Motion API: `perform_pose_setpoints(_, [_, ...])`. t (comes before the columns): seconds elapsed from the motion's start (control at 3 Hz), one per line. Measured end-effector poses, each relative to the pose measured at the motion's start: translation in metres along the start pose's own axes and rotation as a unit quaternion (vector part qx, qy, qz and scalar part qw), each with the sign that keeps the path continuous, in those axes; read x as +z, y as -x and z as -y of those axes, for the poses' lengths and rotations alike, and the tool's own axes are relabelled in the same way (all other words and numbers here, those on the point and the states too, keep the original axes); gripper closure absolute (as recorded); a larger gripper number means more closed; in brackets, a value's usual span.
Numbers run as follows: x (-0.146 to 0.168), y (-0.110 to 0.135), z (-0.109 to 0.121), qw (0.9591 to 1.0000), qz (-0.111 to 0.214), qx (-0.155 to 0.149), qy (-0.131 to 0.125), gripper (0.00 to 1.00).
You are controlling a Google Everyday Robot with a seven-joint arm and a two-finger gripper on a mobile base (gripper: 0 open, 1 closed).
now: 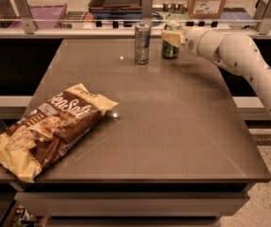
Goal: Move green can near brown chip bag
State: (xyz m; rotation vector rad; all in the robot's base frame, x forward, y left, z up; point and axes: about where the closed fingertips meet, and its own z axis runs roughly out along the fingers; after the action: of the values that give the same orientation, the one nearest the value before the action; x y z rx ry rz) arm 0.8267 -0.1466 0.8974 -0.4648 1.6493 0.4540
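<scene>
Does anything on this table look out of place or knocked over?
Only the brown chip bag: its pale end overhangs the table's front left corner. The green can and silver can stand upright at the far edge, gripper at the green can.

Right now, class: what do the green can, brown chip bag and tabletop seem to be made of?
The green can: probably metal, printed green sides, silvery top; the gripper is at it, by the far edge. The brown chip bag: likely plastic film, crinkled, glossy. The tabletop: hard, smooth, semi-gloss brown, reflecting lights; laminate or stone, unclear.
</scene>
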Motion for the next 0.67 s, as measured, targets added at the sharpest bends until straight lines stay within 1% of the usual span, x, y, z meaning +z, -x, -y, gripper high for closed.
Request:
perform_pose_setpoints(0.33, [0.0018, -0.0005, -0.0020, 1.0000, 0.000, 0.000, 0.002, 1.00])
perform_pose_setpoints(0.67, [0.0019, -0.0005, -0.0021, 1.0000, 0.000, 0.000, 0.002, 1.00])
